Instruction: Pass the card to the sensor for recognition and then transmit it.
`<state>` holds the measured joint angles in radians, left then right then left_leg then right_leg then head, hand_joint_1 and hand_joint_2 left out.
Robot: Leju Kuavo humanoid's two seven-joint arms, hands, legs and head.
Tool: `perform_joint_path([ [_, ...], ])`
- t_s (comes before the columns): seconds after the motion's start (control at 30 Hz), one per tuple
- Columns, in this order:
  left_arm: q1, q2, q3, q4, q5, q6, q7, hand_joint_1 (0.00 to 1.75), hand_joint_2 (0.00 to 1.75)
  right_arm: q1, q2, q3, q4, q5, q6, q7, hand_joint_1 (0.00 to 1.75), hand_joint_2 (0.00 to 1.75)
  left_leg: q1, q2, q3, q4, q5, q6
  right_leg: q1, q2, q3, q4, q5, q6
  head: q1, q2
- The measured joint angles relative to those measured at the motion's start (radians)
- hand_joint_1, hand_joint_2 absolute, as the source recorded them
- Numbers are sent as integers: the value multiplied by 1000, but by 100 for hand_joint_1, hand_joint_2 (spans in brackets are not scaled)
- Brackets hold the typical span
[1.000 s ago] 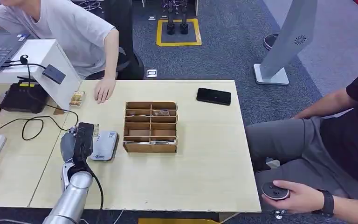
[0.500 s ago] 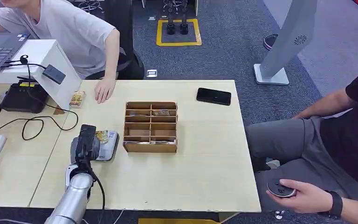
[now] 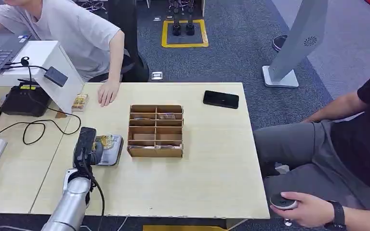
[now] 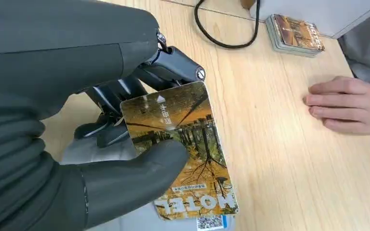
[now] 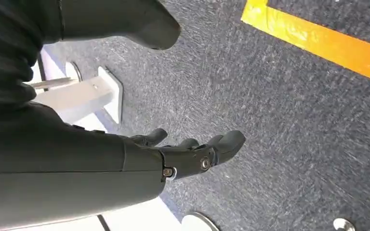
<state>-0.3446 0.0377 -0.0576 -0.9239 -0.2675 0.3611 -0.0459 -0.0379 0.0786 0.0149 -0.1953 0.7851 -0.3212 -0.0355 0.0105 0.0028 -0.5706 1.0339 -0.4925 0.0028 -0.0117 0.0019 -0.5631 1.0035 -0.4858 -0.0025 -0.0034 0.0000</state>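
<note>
My left hand holds a hotel card printed with autumn trees, flat just above the grey-white sensor near the table's left side. In the left wrist view the thumb presses on the card from above. The dark fingers support it from below, and the sensor lies under it. My right hand hangs over the carpet with its fingers apart, holding nothing.
A stack of similar cards lies at the far left by a person's hand. A wooden divided box stands right of the sensor, with a black phone beyond it. Cables trail left. A seated person is at the right.
My left hand has shifted slightly right, bringing the card out over the sensor. The seated person's hand with the round controller has dropped lower.
</note>
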Motion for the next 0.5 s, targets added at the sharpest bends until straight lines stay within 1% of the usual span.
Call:
perform_joint_path([
  [0.07,0,2,-6,0,-40,18,17,175,175,0,0,0,0,0,3,-2,0,175,0,0,0,0,0,0,0,0,0,0,0,0,0,0],
  [0.23,0,5,-11,12,-124,65,30,175,175,-1,0,0,0,8,3,-3,0,175,0,0,0,0,0,0,0,0,0,0,0,0,0,0],
  [0.4,1,11,-16,30,-309,117,75,175,175,-1,0,-3,0,17,6,-2,0,175,0,0,0,0,0,0,0,0,0,0,0,0,0,0],
  [0.5,1,12,-18,34,-339,124,85,175,175,-1,0,-5,1,18,6,-3,0,175,0,0,0,0,0,0,0,0,0,0,0,0,0,0],
])
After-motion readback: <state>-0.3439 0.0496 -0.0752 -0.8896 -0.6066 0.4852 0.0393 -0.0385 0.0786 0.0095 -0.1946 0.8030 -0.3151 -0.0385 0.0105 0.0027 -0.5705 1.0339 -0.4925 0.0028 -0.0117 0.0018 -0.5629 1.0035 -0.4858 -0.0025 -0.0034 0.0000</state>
